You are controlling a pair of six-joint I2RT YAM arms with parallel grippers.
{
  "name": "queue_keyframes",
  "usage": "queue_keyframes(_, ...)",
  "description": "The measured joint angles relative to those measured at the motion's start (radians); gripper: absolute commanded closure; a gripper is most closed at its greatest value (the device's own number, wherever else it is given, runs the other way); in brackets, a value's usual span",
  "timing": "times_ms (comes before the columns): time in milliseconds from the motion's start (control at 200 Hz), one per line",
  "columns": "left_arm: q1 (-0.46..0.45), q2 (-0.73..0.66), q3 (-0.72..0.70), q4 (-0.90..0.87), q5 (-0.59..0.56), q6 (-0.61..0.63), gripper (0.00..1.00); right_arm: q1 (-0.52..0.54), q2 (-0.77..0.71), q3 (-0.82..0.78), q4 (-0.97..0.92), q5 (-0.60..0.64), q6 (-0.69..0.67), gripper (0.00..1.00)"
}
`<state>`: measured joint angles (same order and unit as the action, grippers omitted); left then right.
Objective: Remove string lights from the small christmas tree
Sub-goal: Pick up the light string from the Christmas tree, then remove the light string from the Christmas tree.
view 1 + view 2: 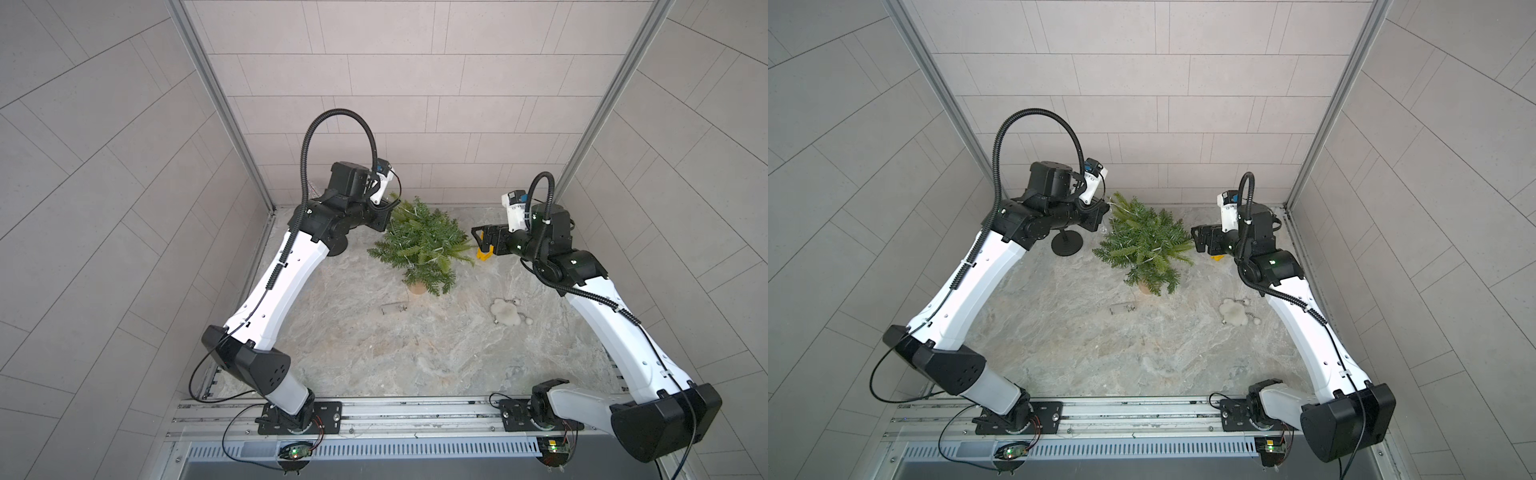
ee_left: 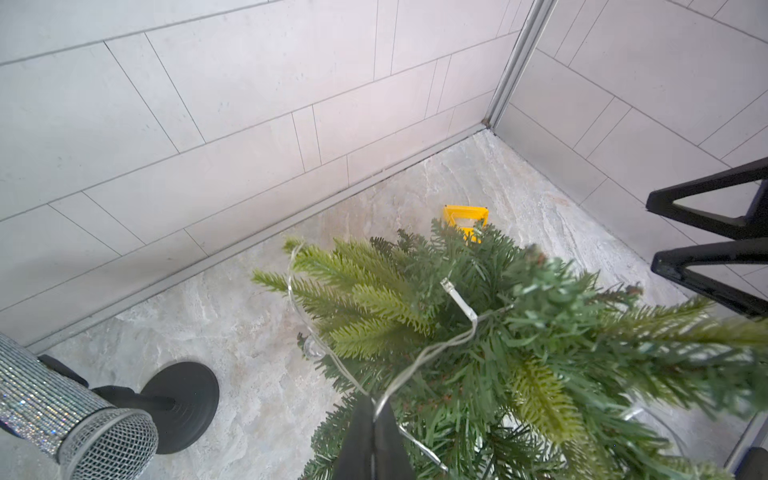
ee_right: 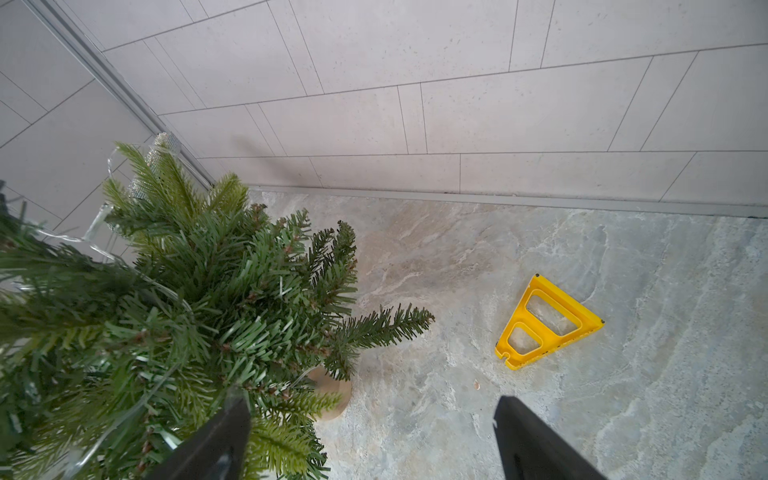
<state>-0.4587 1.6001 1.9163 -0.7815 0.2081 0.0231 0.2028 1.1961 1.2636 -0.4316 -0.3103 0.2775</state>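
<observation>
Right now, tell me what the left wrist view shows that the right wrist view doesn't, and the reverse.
Left wrist only: the left gripper shut on the string lights, and a black stand. Right wrist only: the tan base of the small christmas tree. Both: the tree, the lights, the yellow triangle and the open right gripper.
</observation>
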Motion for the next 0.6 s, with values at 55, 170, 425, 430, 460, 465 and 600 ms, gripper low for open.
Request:
queue_keyframes(55,-0.003,0.016,0.025,0.000,-0.003,0.000,1.00,0.000,0.001,0.018,0.000,-0.001,0.000,0.05)
queue_keyframes(170,-0.010,0.059,0.076,-0.005,-0.004,-0.003,1.00,0.000,0.007,0.073,-0.004,-0.003,0.000,0.05)
queue_keyframes(425,-0.042,0.146,0.199,-0.019,-0.005,-0.003,1.00,0.000,0.038,0.175,-0.005,-0.080,-0.029,0.07)
queue_keyframes(430,-0.043,0.147,0.201,-0.019,-0.005,-0.003,1.00,0.000,0.040,0.178,-0.005,-0.087,-0.032,0.07)
queue_keyframes(460,-0.050,0.157,0.220,-0.021,-0.006,-0.001,1.00,0.002,0.052,0.192,-0.006,-0.116,-0.040,0.08)
queue_keyframes(465,-0.050,0.158,0.223,-0.021,-0.006,-0.001,1.00,0.002,0.053,0.193,-0.006,-0.119,-0.042,0.07)
queue_keyframes(600,-0.069,0.197,0.301,-0.020,-0.007,0.006,1.00,0.034,0.122,0.277,-0.017,-0.210,-0.106,0.08)
